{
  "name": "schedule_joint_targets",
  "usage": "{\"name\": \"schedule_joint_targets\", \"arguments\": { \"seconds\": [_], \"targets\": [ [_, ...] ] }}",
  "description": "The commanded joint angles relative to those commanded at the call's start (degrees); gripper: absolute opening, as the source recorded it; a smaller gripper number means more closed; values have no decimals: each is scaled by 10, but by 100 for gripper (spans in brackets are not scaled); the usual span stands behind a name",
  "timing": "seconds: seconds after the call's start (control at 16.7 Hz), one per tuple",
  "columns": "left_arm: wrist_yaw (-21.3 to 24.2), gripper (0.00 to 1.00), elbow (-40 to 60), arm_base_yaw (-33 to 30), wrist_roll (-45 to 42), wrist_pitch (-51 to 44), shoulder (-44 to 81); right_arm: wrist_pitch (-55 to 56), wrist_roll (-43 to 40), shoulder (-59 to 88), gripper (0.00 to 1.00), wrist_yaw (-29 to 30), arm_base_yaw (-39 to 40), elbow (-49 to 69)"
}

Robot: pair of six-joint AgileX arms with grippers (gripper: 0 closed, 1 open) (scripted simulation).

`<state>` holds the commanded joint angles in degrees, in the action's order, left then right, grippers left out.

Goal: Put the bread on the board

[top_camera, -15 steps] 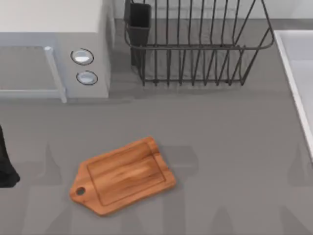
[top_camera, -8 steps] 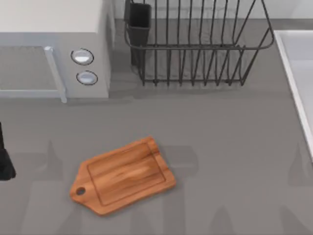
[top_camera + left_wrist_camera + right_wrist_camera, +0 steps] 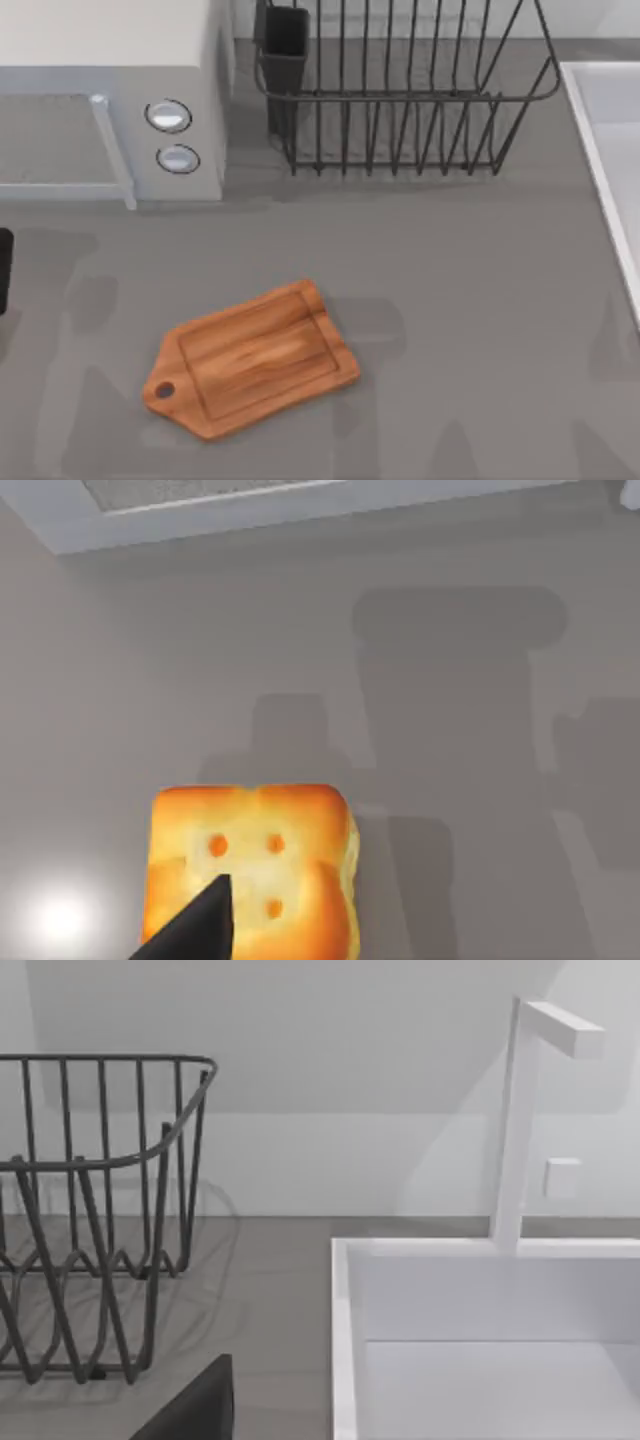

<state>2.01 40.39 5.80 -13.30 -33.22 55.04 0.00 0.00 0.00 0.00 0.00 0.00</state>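
Observation:
The bread [image 3: 252, 865], a small golden-yellow toasted slice with browner edges, lies flat on the grey counter in the left wrist view. A dark part of my left gripper [image 3: 190, 930] sits just in front of it, overlapping its near edge. The board [image 3: 250, 358], reddish-brown wood with a holed handle, lies left of the middle of the table with nothing on it. A dark bit of my left arm [image 3: 3, 270] shows at the far left edge of the top view. My right gripper [image 3: 195, 1405] hangs near the sink corner.
A microwave [image 3: 110, 100] stands at the back left, and its front edge [image 3: 250, 500] lies beyond the bread. A wire dish rack [image 3: 400, 100] fills the back middle. A white sink [image 3: 610, 150] with a faucet [image 3: 520, 1120] runs along the right side.
The dark part of my left arm at the top view's left edge has slid toward the back and farther out of the picture. The board has not moved.

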Motion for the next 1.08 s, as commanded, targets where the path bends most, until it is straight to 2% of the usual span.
{"name": "schedule_joint_targets", "arguments": {
  "seconds": [0.24, 0.48, 0.72, 1.08],
  "targets": [
    [-7, 100, 148, 35, -51, -138, 259, 0, 0, 0, 100, 0, 0, 0],
    [-15, 100, 269, 70, -79, -230, 423, 0, 0, 0, 100, 0, 0, 0],
    [-20, 100, 333, 93, -82, -263, 491, 0, 0, 0, 100, 0, 0, 0],
    [-20, 100, 333, 92, -82, -261, 492, 0, 0, 0, 100, 0, 0, 0]
  ]
}}
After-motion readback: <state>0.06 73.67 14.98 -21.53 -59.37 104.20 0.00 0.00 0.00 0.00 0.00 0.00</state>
